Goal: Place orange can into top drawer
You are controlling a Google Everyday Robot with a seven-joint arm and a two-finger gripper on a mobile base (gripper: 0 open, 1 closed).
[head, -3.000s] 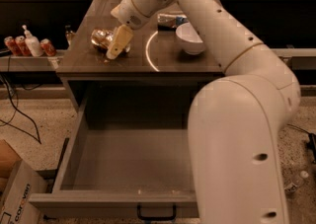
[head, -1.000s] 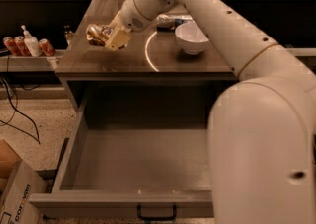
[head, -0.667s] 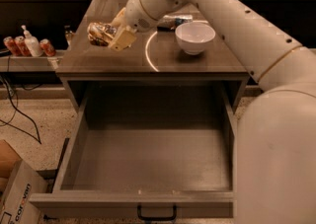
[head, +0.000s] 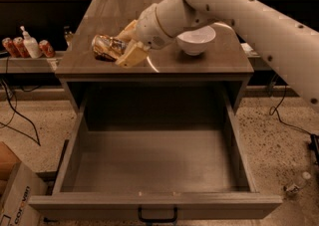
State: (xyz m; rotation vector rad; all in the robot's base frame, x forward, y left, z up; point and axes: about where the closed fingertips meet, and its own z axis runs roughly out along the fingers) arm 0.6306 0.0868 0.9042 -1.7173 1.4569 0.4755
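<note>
Gripping the orange can (head: 106, 47) in my jaws, I am holding it above the counter's (head: 219, 61) near left; release into the open top drawer (head: 154, 204) is pending.

So the gripper (head: 124, 43) is over the front left part of the table (head: 212, 64), jaws clamped on the can (head: 106, 47) that's lying sideways, white bowl (head: 196, 39) near its right, and the drawer (head: 154, 205) hangs wide open below.

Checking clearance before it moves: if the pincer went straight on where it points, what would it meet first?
The pincer grips the can; beyond that, pointing slightly down, it likely meets the tabletop, though depth is unclear.
</note>
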